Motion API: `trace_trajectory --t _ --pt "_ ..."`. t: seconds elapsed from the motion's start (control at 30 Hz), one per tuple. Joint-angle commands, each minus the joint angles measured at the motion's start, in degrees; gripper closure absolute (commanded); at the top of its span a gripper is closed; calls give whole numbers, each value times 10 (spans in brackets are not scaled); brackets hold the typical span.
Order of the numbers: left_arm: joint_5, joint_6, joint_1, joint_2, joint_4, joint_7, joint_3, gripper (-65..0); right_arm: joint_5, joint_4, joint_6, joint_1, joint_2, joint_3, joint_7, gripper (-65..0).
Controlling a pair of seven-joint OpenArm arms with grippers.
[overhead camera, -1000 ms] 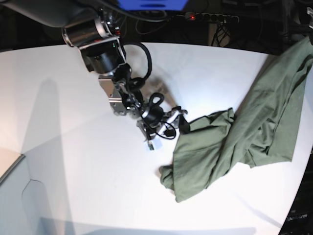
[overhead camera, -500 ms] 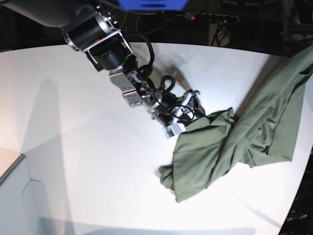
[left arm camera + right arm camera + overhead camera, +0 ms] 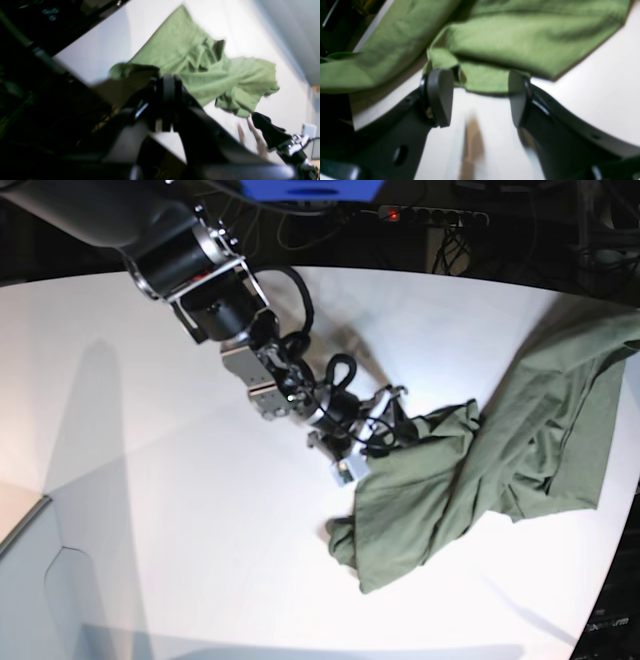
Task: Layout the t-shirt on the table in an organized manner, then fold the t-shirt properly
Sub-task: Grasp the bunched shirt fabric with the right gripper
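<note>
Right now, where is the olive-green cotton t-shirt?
The olive-green cotton t-shirt lies crumpled on the base view's right side of the white table, its near edge between the open right gripper.

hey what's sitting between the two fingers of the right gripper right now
In the right wrist view, the right gripper stands open; a folded edge of the t-shirt lies between its fingertips, above bare table.

We note t-shirt: soft olive cloth, matt, wrinkled, ahead of right gripper. Its pads: smooth dark plastic, matt. Table beneath: smooth white, matt.
</note>
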Motion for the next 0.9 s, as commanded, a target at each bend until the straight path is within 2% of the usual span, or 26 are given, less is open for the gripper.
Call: trace_trajectory --t 0.0,0.07,0.17,0.37,0.5,0.63,0.8,0.87 --pt "8 -1 -9 -10 5 -11 -6 -1 6 8 -12 18 -6 1 22 -346" --pt "39 -1 -33 -8 4 -11 -5 -1 6 7 -38 19 -6 -2 36 -347" --pt "63 -1 -51 6 11 -11 -5 -1 5 5 -55 27 -6 -2 50 -347" --pt "66 -1 -50 7 16 -11 -5 -1 5 3 -59 27 -6 -10 44 -345" --pt "66 -1 -49 6 15 -11 -5 -1 5 -42 -64 26 -6 -72 50 -344" --pt "66 -1 -51 6 15 -11 -5 -1 5 -51 -117 26 -6 -113 50 -344" --pt "66 -1 -51 6 14 -11 -5 -1 5 -51 -144 28 -6 -145 50 -341" --pt "66 -1 -51 6 13 -11 -5 -1 5 -51 -156 29 -6 -159 50 -319"
